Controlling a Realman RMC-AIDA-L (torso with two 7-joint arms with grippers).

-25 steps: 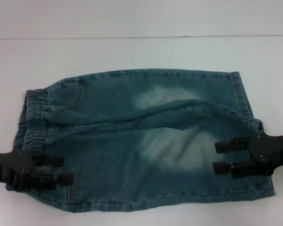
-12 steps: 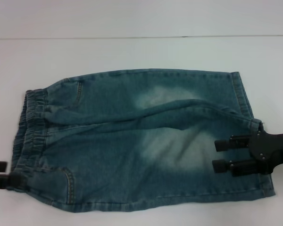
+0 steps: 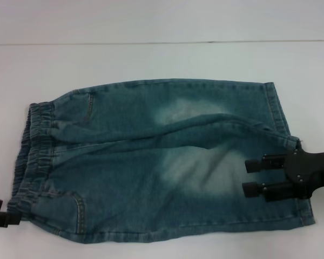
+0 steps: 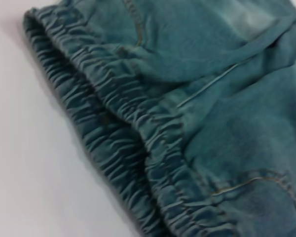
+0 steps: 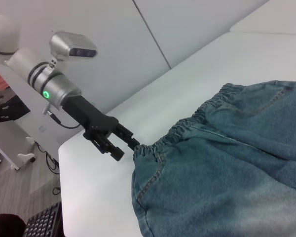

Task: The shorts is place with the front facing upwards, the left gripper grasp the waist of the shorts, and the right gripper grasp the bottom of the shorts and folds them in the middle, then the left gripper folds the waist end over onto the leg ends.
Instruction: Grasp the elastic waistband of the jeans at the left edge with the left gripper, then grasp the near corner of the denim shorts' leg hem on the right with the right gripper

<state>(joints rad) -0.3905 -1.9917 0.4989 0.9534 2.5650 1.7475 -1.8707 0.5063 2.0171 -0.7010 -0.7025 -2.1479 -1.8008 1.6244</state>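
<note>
Blue-green denim shorts (image 3: 156, 162) lie flat, spread wide on white worktop (image 3: 151, 59), faded pale patches mid-cloth. Puckered elastic waist (image 3: 35, 156) at robot's left; straight-stitched leg hems (image 3: 281, 124) at right. One fold ridge runs across middle.

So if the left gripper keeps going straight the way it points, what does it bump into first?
Probably the waist of the shorts. The left gripper points right at that puckered corner, its fingertips about touching it. Whether it already touches the cloth, I cannot tell.
</note>
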